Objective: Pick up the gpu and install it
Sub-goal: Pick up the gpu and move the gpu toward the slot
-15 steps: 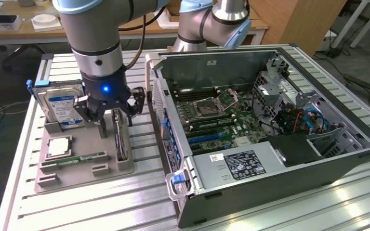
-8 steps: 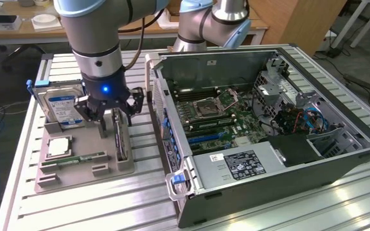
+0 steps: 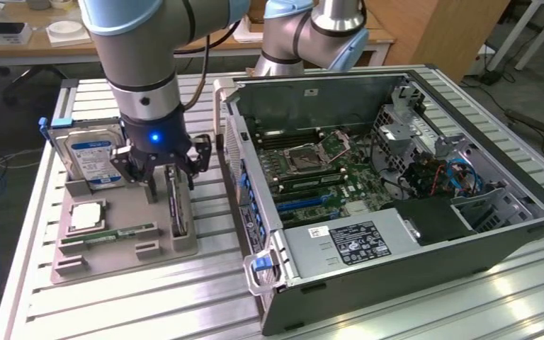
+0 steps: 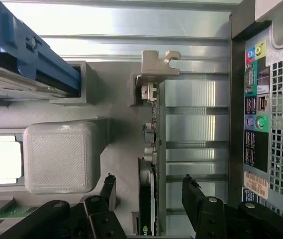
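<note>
We see the pincer (image 3: 168,176) wide open and empty, straddling the gpu (image 3: 178,212) directly below, its long edge running between the fingers (image 4: 191,196)

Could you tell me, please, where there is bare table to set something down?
The table is bare between the tray and its near edge, and at the exterior view's lower right beside the computer case. The strip between tray and case is tight, with the open gripper straddling the gpu beside it.
</note>
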`<action>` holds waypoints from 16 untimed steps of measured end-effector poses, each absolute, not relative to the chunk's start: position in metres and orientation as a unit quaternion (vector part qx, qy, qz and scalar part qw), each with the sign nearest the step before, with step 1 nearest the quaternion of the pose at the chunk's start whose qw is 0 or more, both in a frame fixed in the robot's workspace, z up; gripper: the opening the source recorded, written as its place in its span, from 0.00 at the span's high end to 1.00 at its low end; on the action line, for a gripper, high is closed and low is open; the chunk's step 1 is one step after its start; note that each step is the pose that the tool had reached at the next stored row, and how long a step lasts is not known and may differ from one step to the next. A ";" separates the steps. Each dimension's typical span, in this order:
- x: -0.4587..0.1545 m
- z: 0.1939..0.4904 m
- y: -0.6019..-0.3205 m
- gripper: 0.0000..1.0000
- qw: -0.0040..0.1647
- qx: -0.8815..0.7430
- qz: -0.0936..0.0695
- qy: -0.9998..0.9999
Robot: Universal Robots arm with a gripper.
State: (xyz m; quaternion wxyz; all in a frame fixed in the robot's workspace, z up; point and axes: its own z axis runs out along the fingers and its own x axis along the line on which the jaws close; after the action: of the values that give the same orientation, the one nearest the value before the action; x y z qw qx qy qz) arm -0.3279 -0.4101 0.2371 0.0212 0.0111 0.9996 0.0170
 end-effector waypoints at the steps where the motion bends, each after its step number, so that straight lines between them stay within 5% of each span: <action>1: -0.328 0.236 -0.410 0.35 0.021 0.013 0.016 1.000; 16: -0.328 0.225 -0.411 0.35 0.022 0.027 0.007 0.999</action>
State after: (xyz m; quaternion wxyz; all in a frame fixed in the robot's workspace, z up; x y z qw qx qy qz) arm -0.3279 -0.4113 0.2251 0.0215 0.0266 0.9994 0.0066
